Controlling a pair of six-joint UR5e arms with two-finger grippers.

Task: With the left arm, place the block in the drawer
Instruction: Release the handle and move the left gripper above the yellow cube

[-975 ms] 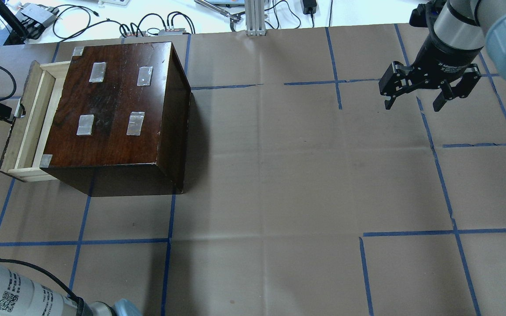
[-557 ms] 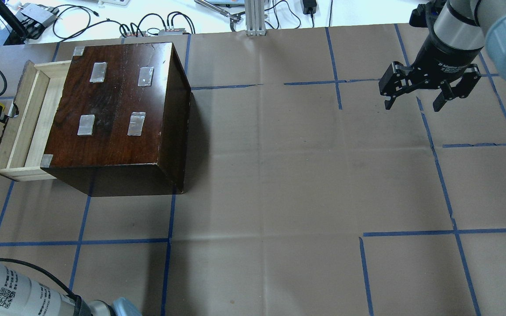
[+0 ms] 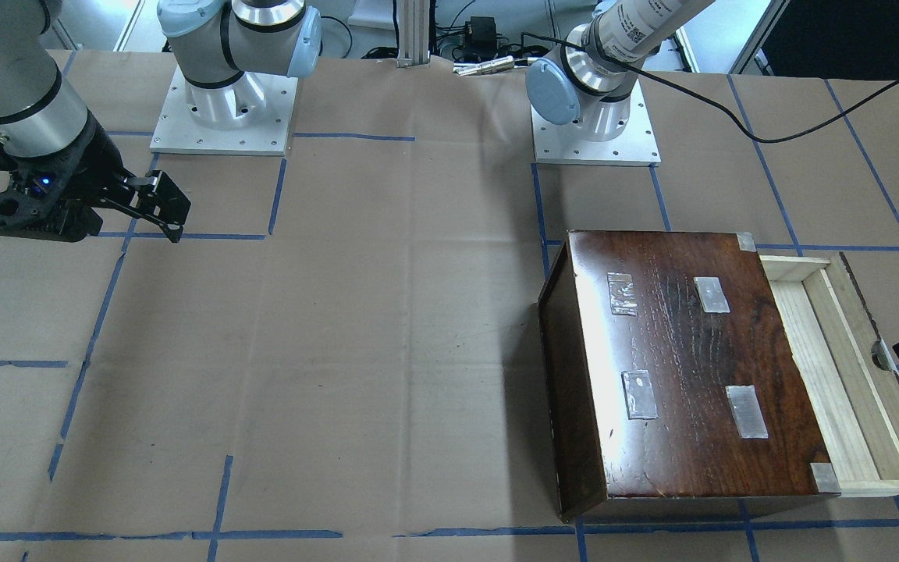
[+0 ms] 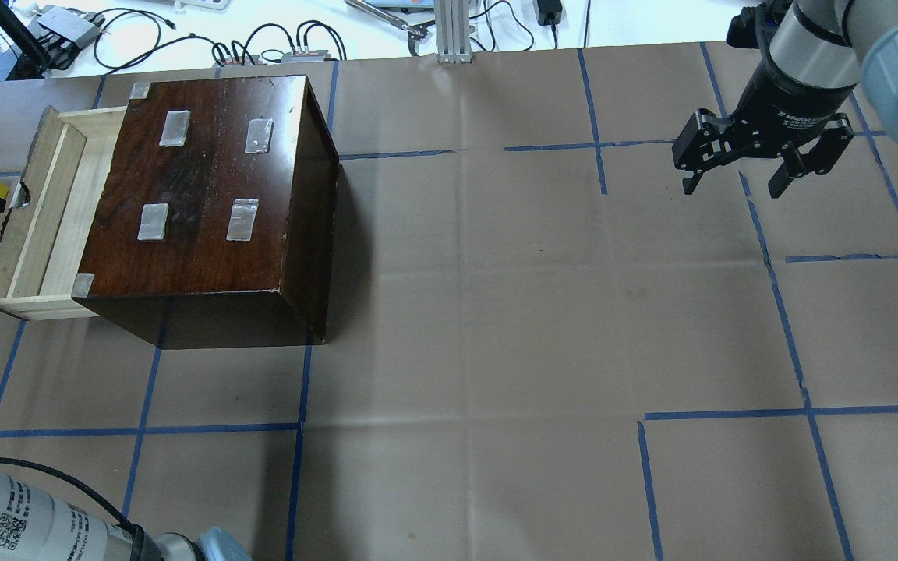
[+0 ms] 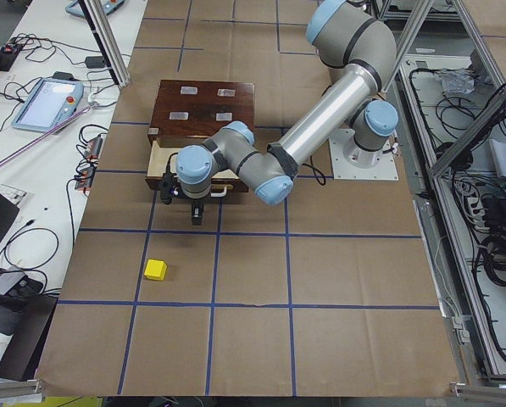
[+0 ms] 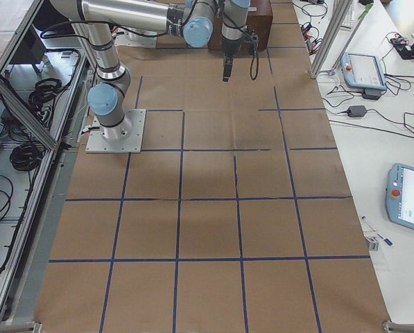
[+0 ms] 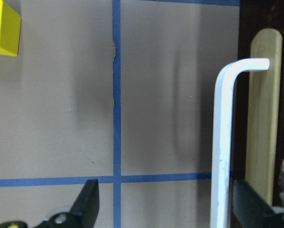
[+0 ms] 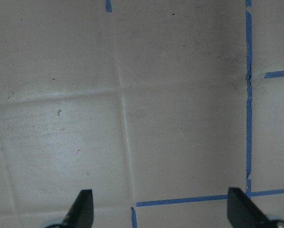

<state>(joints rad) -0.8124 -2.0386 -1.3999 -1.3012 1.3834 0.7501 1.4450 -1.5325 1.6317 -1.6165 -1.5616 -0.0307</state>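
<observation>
The drawer [image 4: 36,210] stands pulled out from the left side of a dark wooden box [image 4: 207,179]; its pale tray shows nothing inside. In the left wrist view my left gripper [image 7: 168,209] is open just outside the drawer front, with the drawer's white handle [image 7: 222,142] between its fingers, close to the right one. The yellow block [image 5: 156,270] lies on the paper a short way beyond the gripper, and shows at the corner of the wrist view as the block [image 7: 1,28]. My right gripper [image 4: 733,183] hangs open and holds nothing over the far right of the table.
Brown paper with blue tape lines covers the table [image 4: 496,312]. Cables and small devices [image 4: 262,47] lie along the white bench past the table's far edge. The left arm's black cable [image 3: 730,109] trails over the table in front of the box.
The drawer has slid further out of the box to the left, and my left gripper has moved left with it. The right arm has not moved.
</observation>
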